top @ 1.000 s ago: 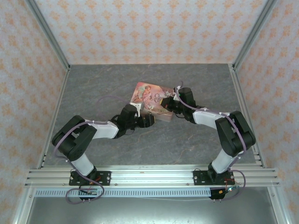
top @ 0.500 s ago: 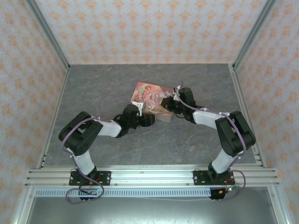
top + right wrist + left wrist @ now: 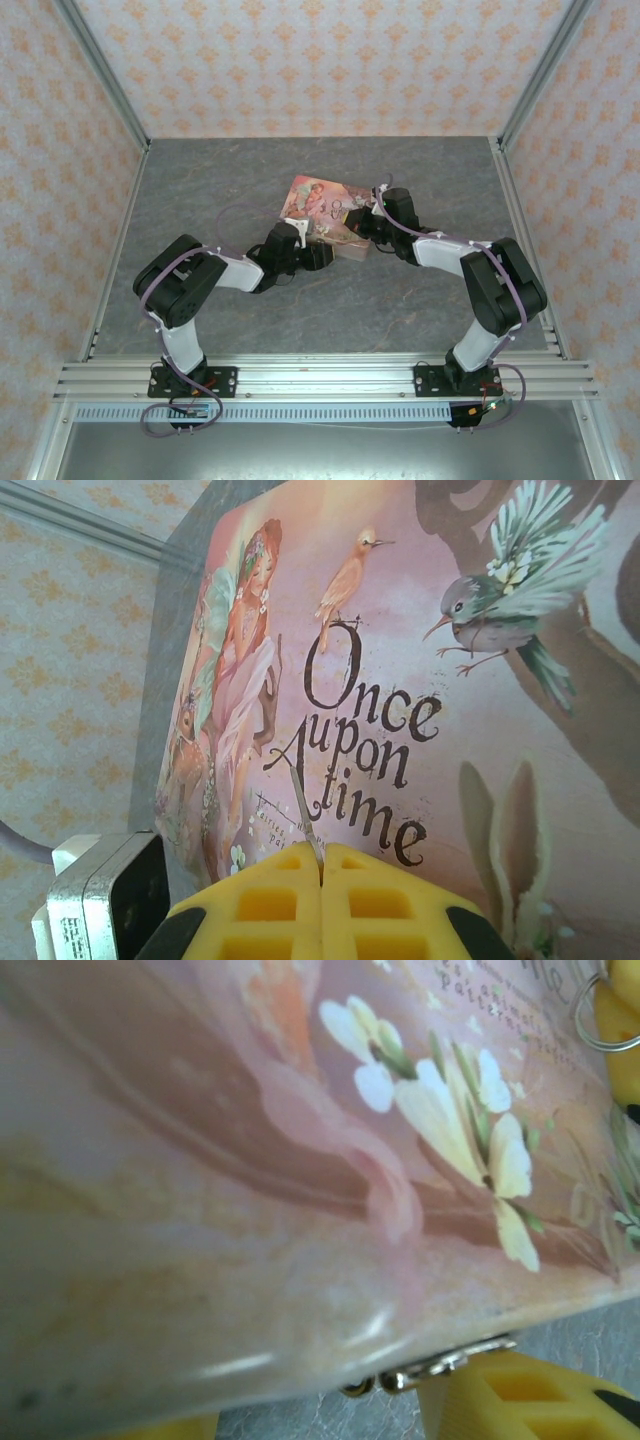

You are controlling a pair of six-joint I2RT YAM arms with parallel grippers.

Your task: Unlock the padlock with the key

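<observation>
The pink illustrated box (image 3: 322,212) lies mid-table, and the padlock is hidden. My left gripper (image 3: 316,256) is at the box's near edge. Its yellow fingers (image 3: 520,1400) stand apart in the left wrist view, low against the box's side (image 3: 250,1210). A small metal clasp (image 3: 440,1364) on the box's lower rim sits just above the gap between them. My right gripper (image 3: 322,865) is shut above the lid (image 3: 480,680), pinching a thin metal strip, the key (image 3: 303,815) seen edge-on. In the top view this gripper (image 3: 362,228) is at the box's right side. A wire ring (image 3: 598,1020) hangs at the right gripper's fingers.
The grey table (image 3: 240,180) is walled by patterned panels with aluminium posts (image 3: 100,80) on three sides. An aluminium rail (image 3: 320,378) carrying both arm bases runs along the near edge. Both arms reach inward and meet at the box.
The left arm's elbow has swung to the right and closer in, pushing its gripper slightly further along the box's near edge. The right arm and the box have not moved.
</observation>
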